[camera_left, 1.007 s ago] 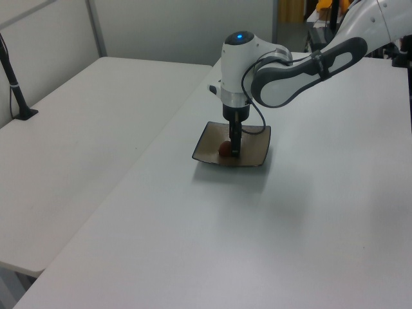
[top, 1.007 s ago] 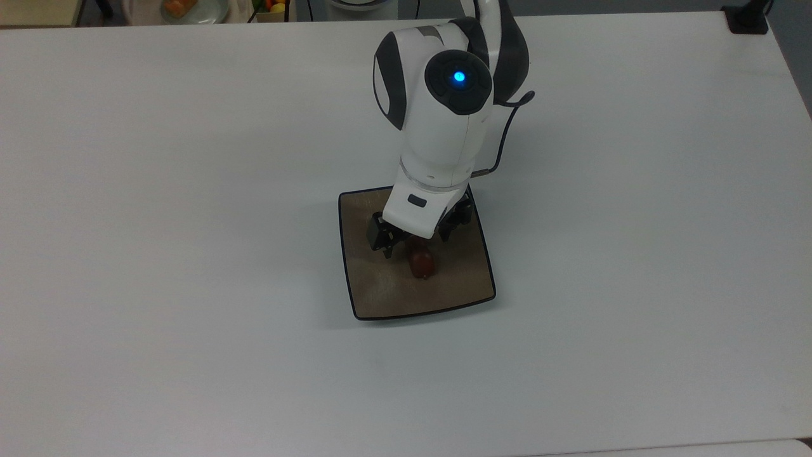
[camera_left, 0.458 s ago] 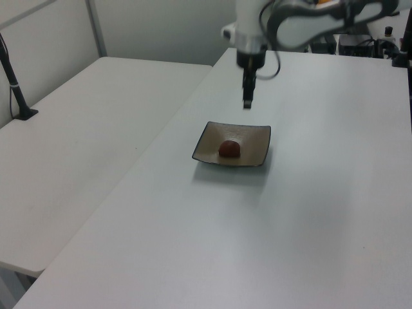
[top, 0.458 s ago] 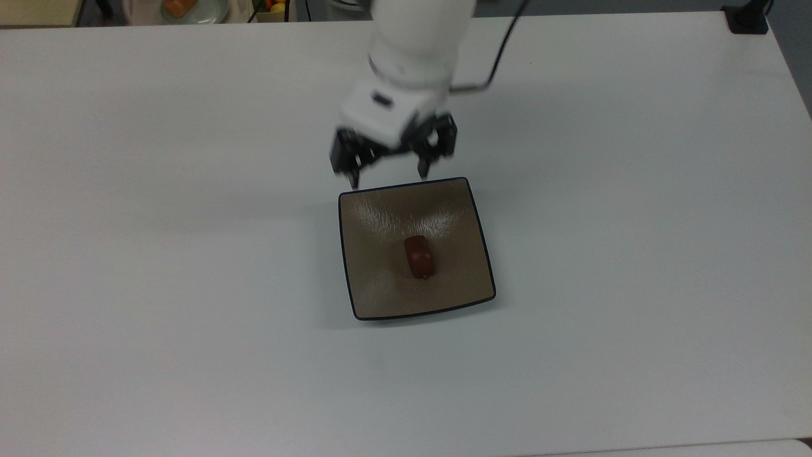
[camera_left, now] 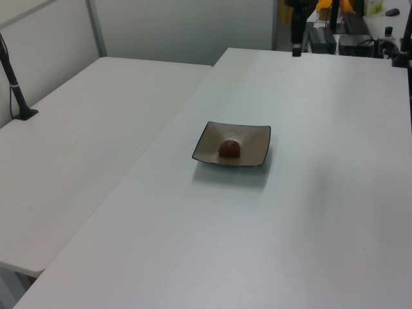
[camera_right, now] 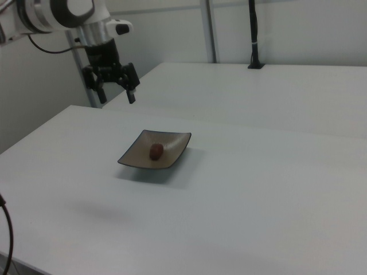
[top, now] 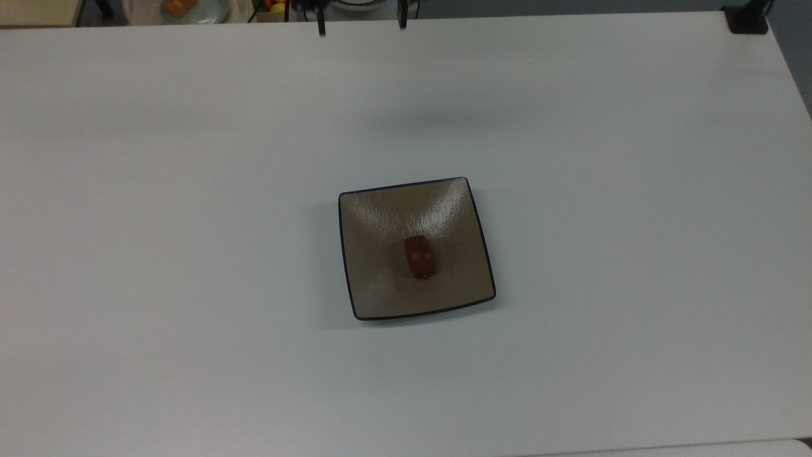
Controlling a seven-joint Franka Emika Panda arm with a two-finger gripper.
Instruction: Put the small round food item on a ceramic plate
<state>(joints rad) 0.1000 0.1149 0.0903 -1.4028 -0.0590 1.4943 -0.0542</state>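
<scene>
The small round food item (top: 420,256) is seen resting in the dished centre of the ceramic plate (top: 380,292), mid-frame on the white desk (top: 190,254). The claw (camera_right: 114,87) is raised at the right view's upper left, fingers spread, gripping nothing. Placement is judged complete; clearance from the plate should be maintained during retreat.

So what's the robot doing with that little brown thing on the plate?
Nothing right now. The little reddish-brown food piece lies in the middle of the square brown plate on the white table. The robot's gripper hangs open and empty up above the far edge of the table, well away from the plate, touching nothing. It looks like the job of putting the food on the plate is done.
</scene>
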